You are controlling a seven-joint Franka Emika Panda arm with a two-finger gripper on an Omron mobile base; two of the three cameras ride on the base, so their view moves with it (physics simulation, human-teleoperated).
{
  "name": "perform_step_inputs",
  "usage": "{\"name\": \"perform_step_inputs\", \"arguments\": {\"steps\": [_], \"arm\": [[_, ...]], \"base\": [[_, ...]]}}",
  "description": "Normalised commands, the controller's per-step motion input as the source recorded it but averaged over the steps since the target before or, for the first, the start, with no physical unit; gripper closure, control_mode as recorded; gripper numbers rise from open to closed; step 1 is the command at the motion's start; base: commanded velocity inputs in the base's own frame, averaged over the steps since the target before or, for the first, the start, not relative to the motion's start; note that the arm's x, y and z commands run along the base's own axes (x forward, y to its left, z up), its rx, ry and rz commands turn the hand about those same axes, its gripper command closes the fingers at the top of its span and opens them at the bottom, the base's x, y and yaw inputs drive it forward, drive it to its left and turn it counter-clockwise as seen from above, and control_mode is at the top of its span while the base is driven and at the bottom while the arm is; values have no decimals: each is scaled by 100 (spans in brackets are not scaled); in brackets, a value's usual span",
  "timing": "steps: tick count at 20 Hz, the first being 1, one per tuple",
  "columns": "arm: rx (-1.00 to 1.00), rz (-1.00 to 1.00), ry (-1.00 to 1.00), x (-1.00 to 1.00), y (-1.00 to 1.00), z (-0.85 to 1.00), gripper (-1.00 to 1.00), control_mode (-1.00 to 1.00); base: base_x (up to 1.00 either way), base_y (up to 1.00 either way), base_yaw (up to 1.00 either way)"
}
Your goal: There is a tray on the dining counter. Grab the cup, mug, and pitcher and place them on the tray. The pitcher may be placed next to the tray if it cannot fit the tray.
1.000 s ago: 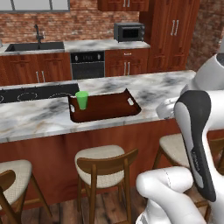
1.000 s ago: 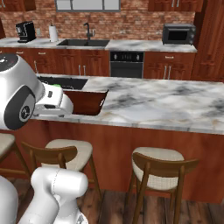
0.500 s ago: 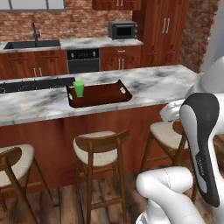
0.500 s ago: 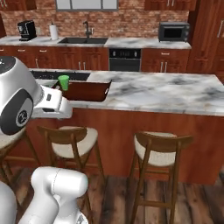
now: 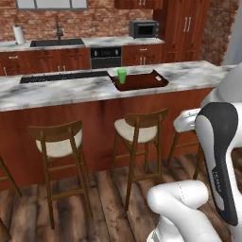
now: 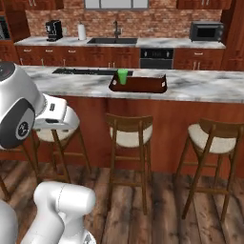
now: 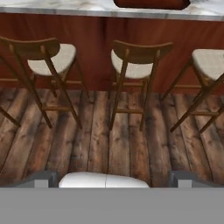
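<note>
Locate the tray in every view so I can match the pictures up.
Left base view: the tray sits right of centre, upper part, on the dining counter.
Right base view: the tray sits near centre, upper part, on the same counter.
Hand view: its dark underside and edge show at the top edge, right of centre.
Shared landmark: the green cup standing in the tray's left end in both base views.

The white arm is folded up close to the base, dark joints bent. In the hand view the gripper [image 7: 113, 177] faces down and forward — its two dark finger tips [image 7: 43, 178] stand far apart at the bottom, nothing between them.
</note>
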Motion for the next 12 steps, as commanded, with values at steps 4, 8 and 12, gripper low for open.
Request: {"name": "perform_step_inputs", "arguments": {"steps": [4, 8, 12], "arm": [[0, 0, 0, 0, 0, 0, -100, 100], [0, 0, 0, 0, 0, 0, -100, 100], [0, 0, 0, 0, 0, 0, -100, 100]], "base": [[-65, 100, 0], [-52, 100, 0], [-48, 100, 0]]}}
